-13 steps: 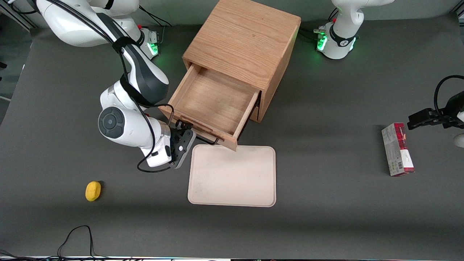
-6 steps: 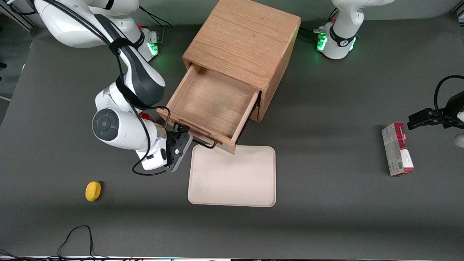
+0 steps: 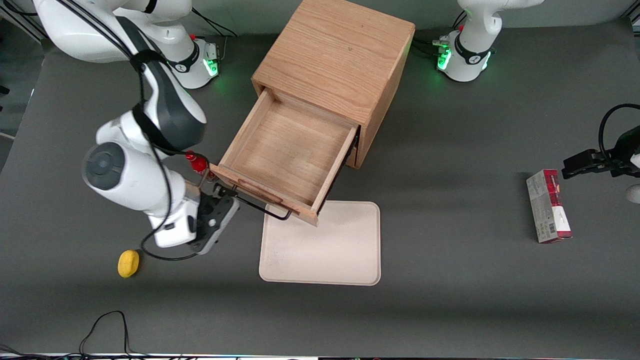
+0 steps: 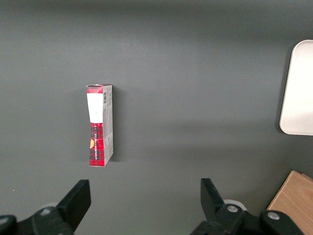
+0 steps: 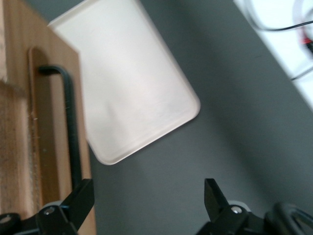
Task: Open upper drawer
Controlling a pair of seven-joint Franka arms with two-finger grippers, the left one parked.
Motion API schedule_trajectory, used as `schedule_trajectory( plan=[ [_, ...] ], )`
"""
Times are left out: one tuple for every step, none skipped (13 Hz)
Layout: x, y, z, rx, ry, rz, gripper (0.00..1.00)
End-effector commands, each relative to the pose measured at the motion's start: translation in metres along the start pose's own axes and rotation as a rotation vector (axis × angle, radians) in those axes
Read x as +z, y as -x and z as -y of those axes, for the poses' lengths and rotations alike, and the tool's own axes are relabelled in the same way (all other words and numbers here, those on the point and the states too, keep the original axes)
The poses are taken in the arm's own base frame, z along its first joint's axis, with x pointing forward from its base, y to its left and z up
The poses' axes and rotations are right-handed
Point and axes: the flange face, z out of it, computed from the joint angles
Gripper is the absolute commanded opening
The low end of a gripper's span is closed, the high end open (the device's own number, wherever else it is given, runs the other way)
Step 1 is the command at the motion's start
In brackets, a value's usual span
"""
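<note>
The upper drawer point(image 3: 287, 150) of the wooden cabinet point(image 3: 335, 55) stands pulled well out, and its shallow tray is empty. Its thin black wire handle point(image 3: 262, 206) runs along the drawer front, over the edge of the cream tray. My right gripper point(image 3: 222, 196) is open and empty, just off the handle's end toward the working arm's end of the table. In the right wrist view the handle point(image 5: 71, 132) lies beside one finger point(image 5: 84, 192). Only grey table shows between the gripper's point(image 5: 148, 191) open jaws. The lower drawer is almost wholly hidden under the upper one.
A cream tray point(image 3: 320, 245) lies on the table in front of the drawer; it also shows in the right wrist view point(image 5: 132, 83). A small yellow object point(image 3: 128, 263) lies near my gripper, nearer the front camera. A red box point(image 3: 548, 206) lies toward the parked arm's end.
The drawer has slid farther out. My gripper, at the handle in the earlier frames, now stands off its end, open, shifted toward the working arm's end and nearer the front camera.
</note>
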Motion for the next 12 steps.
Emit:
schedule_trajectory(
  plan=[
    [-0.046,-0.002,-0.001,0.099,0.057,-0.034,1.0],
    [-0.062,0.005,0.005,0.166,0.045,-0.002,1.0],
    [-0.078,0.023,0.005,0.294,0.042,0.057,1.0],
    [-0.091,0.039,0.007,0.405,0.055,0.092,1.0],
    [-0.111,0.058,0.012,0.489,0.08,0.112,1.0],
    [-0.122,0.086,0.014,0.565,0.105,0.141,1.0],
    [-0.132,0.119,0.015,0.638,0.122,0.158,1.0],
    [-0.144,0.151,0.017,0.733,0.109,0.154,1.0],
    [-0.151,0.184,0.02,0.844,0.085,0.152,1.0],
    [-0.159,0.208,0.03,0.918,0.085,0.15,1.0],
    [-0.169,0.228,0.041,0.944,0.088,0.144,1.0],
    [-0.178,0.243,0.052,0.954,0.085,0.148,1.0]
  ],
)
